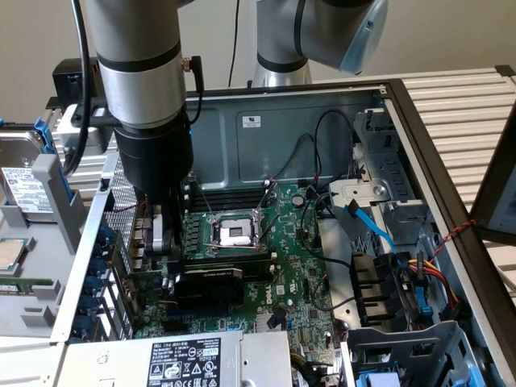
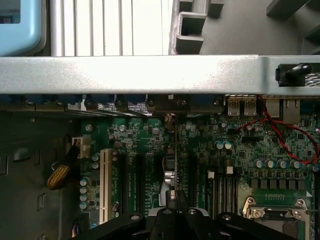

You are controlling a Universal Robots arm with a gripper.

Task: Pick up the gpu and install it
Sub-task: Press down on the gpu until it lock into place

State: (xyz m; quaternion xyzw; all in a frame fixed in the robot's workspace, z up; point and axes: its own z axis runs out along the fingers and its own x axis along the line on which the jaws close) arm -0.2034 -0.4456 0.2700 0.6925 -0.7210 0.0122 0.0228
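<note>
Red wires (image 2: pixel 280 131) perhaps near gpu (image 1: pixel 208 284)

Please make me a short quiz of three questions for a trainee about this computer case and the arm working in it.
1. True or false: the arm's black tool stands wide open.
2. Where is the small black boxy graphics card?
A. in a person's hand
B. over the large green motherboard, inside the grey metal computer case
C. on the floor
3. Fill in: the square metal processor socket lies toward the exterior view's ____ of the tool.

Key: 1 false, it is shut; 2 B; 3 right.
</note>
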